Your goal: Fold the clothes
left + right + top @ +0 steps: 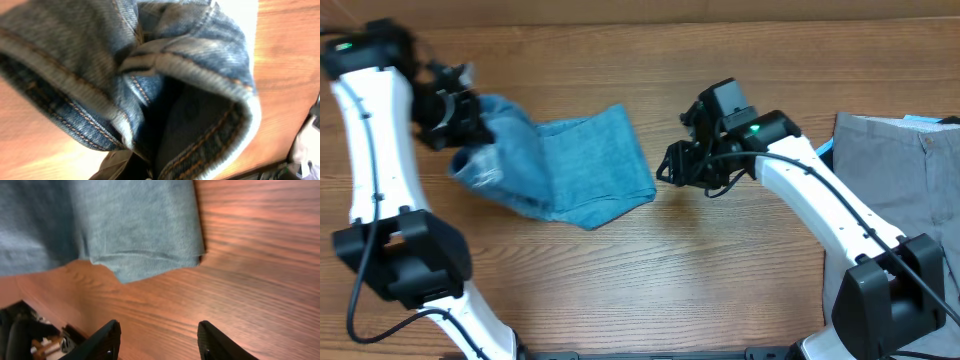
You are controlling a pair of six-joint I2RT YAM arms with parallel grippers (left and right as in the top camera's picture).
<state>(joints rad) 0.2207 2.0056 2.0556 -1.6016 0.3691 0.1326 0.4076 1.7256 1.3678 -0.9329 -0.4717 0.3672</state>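
The light-blue jeans (570, 165) lie folded into a short bundle on the wooden table, left of centre. My left gripper (460, 120) is shut on the jeans' left end and holds it bunched and lifted. In the left wrist view the stitched denim (150, 65) fills the frame and hides the fingers. My right gripper (670, 170) is open and empty, just right of the jeans' right edge. In the right wrist view the jeans' edge (140, 235) lies beyond the open fingers (160, 342), apart from them.
Grey trousers (900, 170) lie at the right edge of the table, with a bit of a bright blue item (925, 122) behind them. Bare wooden table (720, 280) stretches across the front and middle.
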